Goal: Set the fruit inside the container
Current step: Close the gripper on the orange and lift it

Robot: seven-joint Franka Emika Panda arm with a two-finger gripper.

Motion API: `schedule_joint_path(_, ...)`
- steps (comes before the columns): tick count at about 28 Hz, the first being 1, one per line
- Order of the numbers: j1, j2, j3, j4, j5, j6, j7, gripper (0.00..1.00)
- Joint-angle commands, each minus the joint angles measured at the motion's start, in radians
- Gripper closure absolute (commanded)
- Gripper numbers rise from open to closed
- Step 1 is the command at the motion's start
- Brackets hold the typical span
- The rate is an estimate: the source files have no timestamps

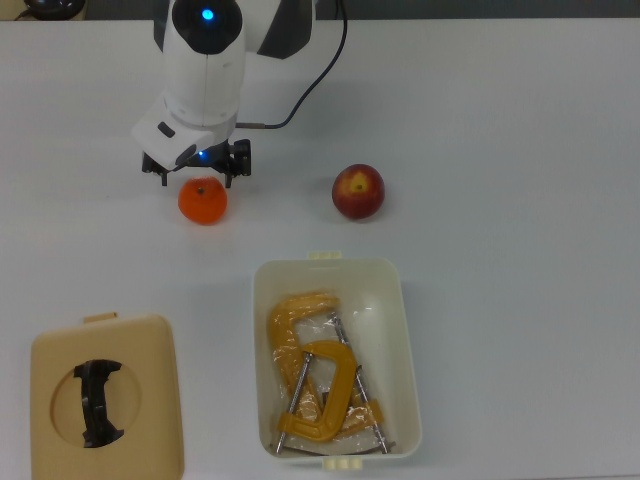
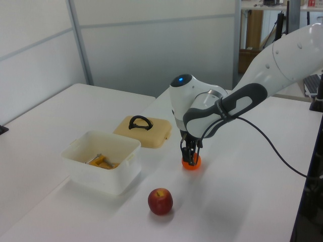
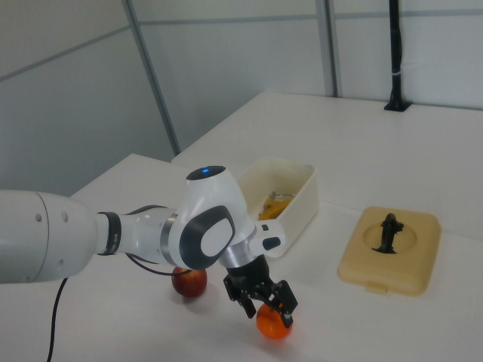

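We see the gripper (image 3: 266, 307) pointing straight down, its fingers (image 3: 287, 301) spread apart to either side of the mandarin (image 1: 203, 201), which sits on the table (image 1: 520, 150) between them. The apple (image 1: 358, 192) lies well apart toward the top view's right, and the container (image 1: 335, 358) holds yellow clamps (image 1: 318, 385).

A broad white table (image 2: 60, 116) fills the scene under even indoor light. Behind it stand pale grey wall panels (image 2: 151, 45) divided by metal posts (image 2: 79, 43). A black pole (image 3: 394, 56) rises at the right view's far table edge.
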Motion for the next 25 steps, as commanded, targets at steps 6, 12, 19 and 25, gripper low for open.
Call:
schedule_joint_path(6, 0.016, 0.056, -0.013, -0.010, -0.071, 0.093, 0.115, 0.00)
schedule_joint_path(12, 0.033, 0.056, -0.013, 0.001, -0.092, 0.136, 0.186, 0.90)
schedule_joint_path(19, 0.031, -0.017, -0.013, 0.051, -0.031, 0.122, 0.208, 1.00)
schedule_joint_path(25, 0.034, -0.016, -0.013, 0.211, 0.136, 0.026, 0.212, 1.00)
